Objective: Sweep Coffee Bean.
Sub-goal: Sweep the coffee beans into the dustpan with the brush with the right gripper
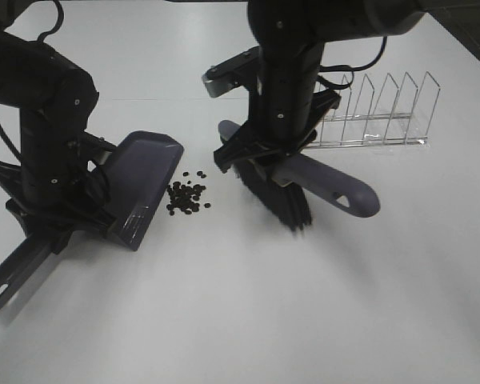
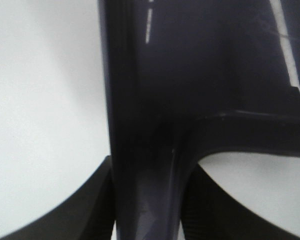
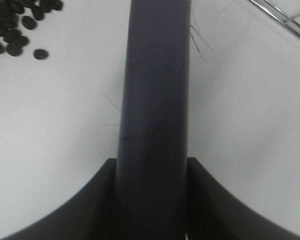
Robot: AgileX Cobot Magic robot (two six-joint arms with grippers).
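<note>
The coffee beans (image 1: pixel 186 196) lie in a small loose cluster on the white table, just right of the purple dustpan's (image 1: pixel 144 184) lip. My left gripper (image 1: pixel 76 218) is shut on the dustpan's handle (image 2: pixel 150 125), and the pan's front edge rests on the table. My right gripper (image 1: pixel 270 160) is shut on the purple brush handle (image 3: pixel 155 100). The brush's black bristles (image 1: pixel 276 200) are above the table some way right of the beans. The beans also show in the right wrist view (image 3: pixel 15 30), ahead of and beside the handle.
A metal wire rack (image 1: pixel 376 112) stands behind the right arm, and its edge shows in the right wrist view (image 3: pixel 285 17). The dustpan's long handle end (image 1: pixel 16 276) reaches toward the table's front left.
</note>
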